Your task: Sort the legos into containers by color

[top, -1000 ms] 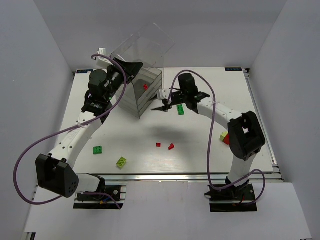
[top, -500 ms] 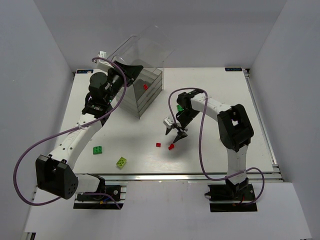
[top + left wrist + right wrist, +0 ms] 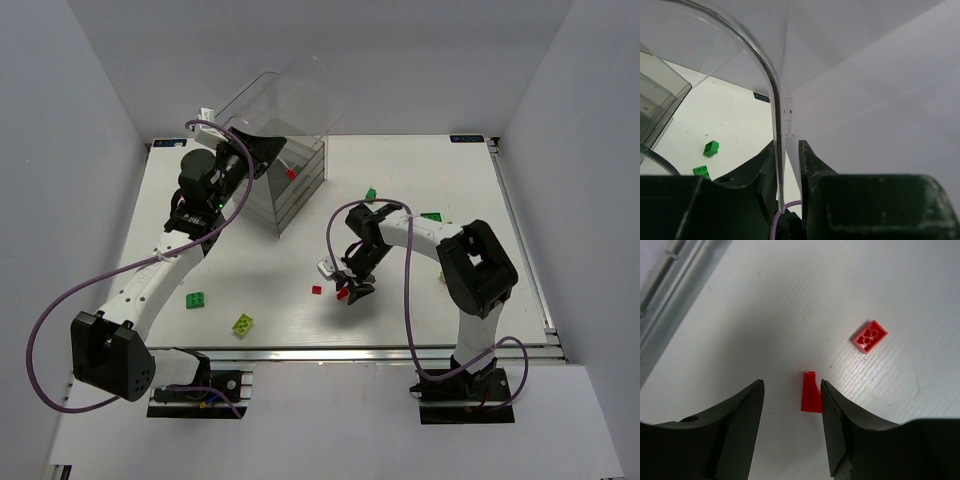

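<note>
Two grippers show, and their states differ. The left gripper [image 3: 788,150] is nearly closed, its fingers pinching the thin edge of the rounded lid [image 3: 771,85] of the clear box [image 3: 285,190]. The box stands at the far left of the table [image 3: 500,250] with that lid raised. The right gripper [image 3: 791,386] stands partly open and points down at the table near the front middle, gripping nothing. A red wedge [image 3: 810,392] lies flat between its fingers, close against the inner face of one; whether it touches that finger cannot be told. A red studded brick [image 3: 869,336] lies just beyond, apart from both fingers. Only the overhead view shows a red brick [image 3: 291,173] inside the box, in which compartment cannot be told, and a bright green brick [image 3: 196,300] and a yellow-green brick [image 3: 242,323] near the front left. The left wrist view shows the pinch on the lid plainly, where overhead it is only a dark shape against clear plastic. It also takes in a small green brick [image 3: 711,148] and a studded green brick [image 3: 702,171] on the table past the box. The right wrist view alone shows the gaps either side of the wedge. A small dark label [image 3: 467,139] sits at the far right table edge, too small to read.
</note>
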`<state>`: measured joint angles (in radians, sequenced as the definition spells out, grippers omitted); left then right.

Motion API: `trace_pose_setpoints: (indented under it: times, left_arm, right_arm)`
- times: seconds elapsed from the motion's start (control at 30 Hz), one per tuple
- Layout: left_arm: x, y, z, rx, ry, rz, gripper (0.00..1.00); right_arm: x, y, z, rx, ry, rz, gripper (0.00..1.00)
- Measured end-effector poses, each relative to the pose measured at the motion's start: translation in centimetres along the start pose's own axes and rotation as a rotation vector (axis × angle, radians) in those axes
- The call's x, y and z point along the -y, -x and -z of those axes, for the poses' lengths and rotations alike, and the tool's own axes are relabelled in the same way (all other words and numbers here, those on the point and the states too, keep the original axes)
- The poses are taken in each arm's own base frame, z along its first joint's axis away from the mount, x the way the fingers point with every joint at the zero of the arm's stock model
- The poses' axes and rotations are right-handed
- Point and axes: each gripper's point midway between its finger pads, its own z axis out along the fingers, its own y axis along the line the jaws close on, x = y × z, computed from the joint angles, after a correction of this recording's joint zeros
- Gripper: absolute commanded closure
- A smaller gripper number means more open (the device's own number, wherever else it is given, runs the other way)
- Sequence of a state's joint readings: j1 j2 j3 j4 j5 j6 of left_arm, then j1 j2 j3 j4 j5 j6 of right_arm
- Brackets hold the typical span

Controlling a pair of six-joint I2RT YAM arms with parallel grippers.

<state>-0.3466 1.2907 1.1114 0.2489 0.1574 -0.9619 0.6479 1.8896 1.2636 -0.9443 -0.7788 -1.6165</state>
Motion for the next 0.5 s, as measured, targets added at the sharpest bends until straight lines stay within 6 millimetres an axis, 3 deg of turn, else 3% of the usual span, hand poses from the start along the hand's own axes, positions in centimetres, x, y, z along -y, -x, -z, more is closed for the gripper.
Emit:
trace_pose_setpoints:
  times: [0.3, 0.5]
  left_arm:
    - [0.0, 0.0, 0.0, 0.000, 0.000, 0.000, 0.68]
    - [0.0, 0.0, 0.0, 0.000, 0.000, 0.000, 0.68]
  right_arm:
    - [3.5, -2.1, -0.2, -0.094, -0.148, -0.051, 0.50]
    - [2.8, -3.0, -0.9, -0.119, -0.145, -0.057, 0.58]
